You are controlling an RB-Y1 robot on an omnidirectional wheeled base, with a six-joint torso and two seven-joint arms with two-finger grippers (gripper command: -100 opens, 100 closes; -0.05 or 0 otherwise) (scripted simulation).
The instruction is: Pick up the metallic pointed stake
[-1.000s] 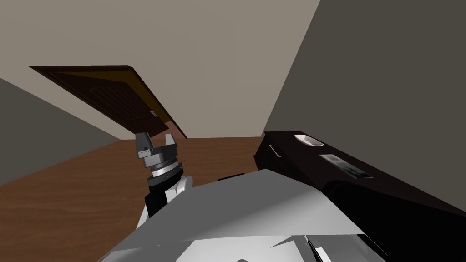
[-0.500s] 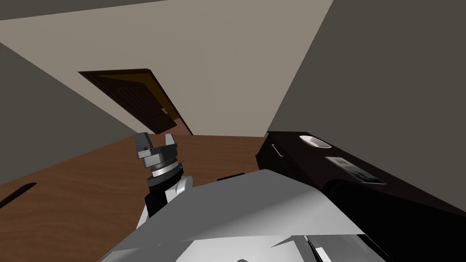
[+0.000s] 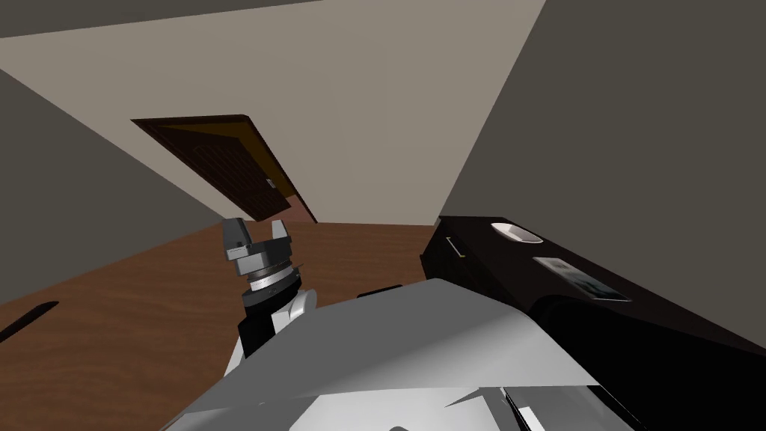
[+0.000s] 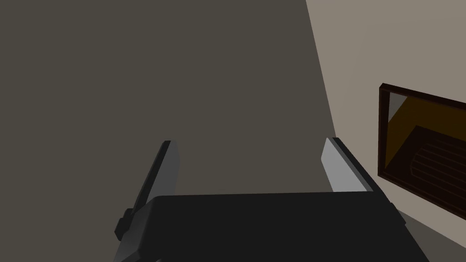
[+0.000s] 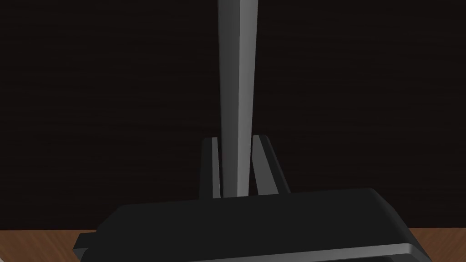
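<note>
Camera turn; stake (image 5: 236, 91) in right jaws

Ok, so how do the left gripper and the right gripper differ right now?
The left gripper is open and empty; the right gripper is shut on a grey tapered stake. The left gripper points up above the wood floor; the right gripper faces a dark surface. Both share the same thin-bladed, dark-bodied build.
</note>
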